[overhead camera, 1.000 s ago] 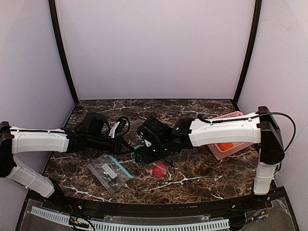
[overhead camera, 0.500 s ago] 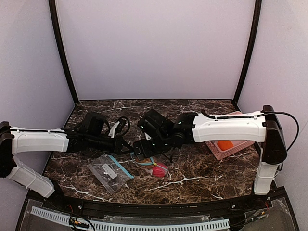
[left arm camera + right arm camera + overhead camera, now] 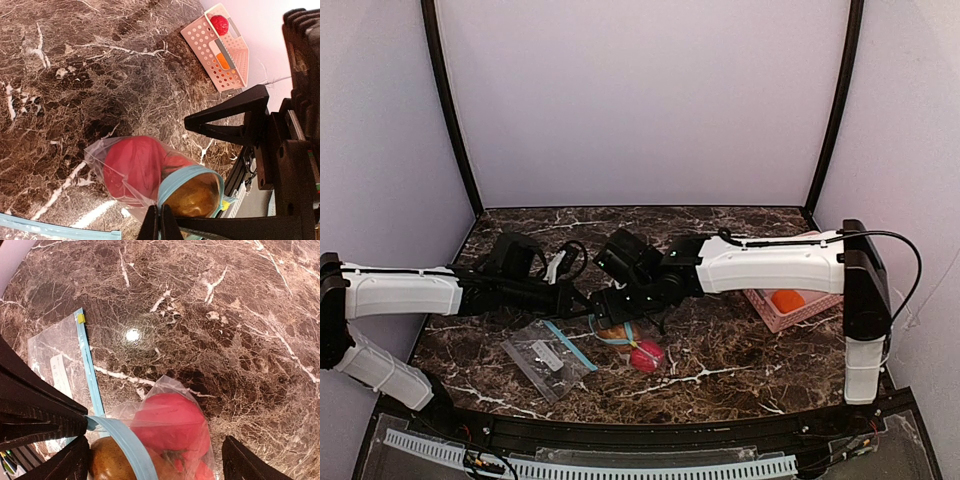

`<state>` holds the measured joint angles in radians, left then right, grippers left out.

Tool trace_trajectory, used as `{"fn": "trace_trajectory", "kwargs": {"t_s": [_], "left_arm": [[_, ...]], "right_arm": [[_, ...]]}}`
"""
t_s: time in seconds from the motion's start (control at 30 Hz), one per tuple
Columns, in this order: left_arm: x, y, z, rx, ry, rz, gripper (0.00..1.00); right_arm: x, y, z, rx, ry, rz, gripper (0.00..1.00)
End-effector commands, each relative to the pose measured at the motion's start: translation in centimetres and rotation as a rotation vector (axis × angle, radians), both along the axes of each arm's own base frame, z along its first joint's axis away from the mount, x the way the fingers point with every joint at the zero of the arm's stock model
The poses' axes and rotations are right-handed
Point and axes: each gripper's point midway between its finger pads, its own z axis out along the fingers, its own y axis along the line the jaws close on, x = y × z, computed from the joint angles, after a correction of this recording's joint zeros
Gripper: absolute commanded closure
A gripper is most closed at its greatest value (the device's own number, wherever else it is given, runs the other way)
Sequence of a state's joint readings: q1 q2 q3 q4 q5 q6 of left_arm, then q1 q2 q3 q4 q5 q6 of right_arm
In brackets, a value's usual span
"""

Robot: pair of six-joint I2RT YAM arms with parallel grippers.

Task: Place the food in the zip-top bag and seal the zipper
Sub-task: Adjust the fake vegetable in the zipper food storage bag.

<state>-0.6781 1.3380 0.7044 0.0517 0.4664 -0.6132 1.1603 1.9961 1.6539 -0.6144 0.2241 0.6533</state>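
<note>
Food (image 3: 172, 424) inside zip-top bag (image 3: 168, 386)

L pincer (image 3: 160, 222) nips bag (image 3: 134, 170) zipper (image 3: 170, 178).

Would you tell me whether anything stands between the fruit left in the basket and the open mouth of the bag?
Yes: the brown fruit sits in the mouth of the bag, filling most of the opening. The orange fruit and red fruit in the basket would likely have to squeeze past it. The right gripper and arm also show between.
</note>
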Motion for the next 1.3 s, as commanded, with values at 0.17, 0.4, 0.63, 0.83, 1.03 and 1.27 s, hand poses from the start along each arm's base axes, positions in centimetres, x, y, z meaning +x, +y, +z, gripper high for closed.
{"fn": "trace_trajectory", "kwargs": {"t_s": [0.17, 0.4, 0.63, 0.83, 1.03, 1.27], "left_arm": [[-0.4, -0.7, 1.7, -0.049, -0.037, -0.036, 0.99], [-0.3, -0.6, 1.3, -0.035, -0.033, -0.029, 0.99], [-0.4, -0.6, 1.2, -0.037, -0.026, -0.031, 0.99], [-0.7, -0.8, 1.3, -0.056, -0.022, -0.043, 0.99], [-0.7, -0.5, 1.5, -0.049, -0.03, -0.029, 0.99], [-0.6, -0.2, 1.3, -0.037, -0.028, -0.017, 0.99]], "right_arm": [[0.6, -1.9, -2.5, -0.071, 0.009, -0.076, 0.12], [0.4, -3.5, -3.0, -0.084, 0.019, -0.121, 0.19], [0.9, -4.2, -2.9, -0.075, 0.02, -0.156, 0.28], [1.5, -4.9, -3.5, -0.086, 0.025, -0.167, 0.33], [1.4, -6.0, -4.4, -0.115, 0.034, -0.183, 0.35], [1.1, -7.1, -5.0, -0.146, 0.034, -0.194, 0.35]]}}
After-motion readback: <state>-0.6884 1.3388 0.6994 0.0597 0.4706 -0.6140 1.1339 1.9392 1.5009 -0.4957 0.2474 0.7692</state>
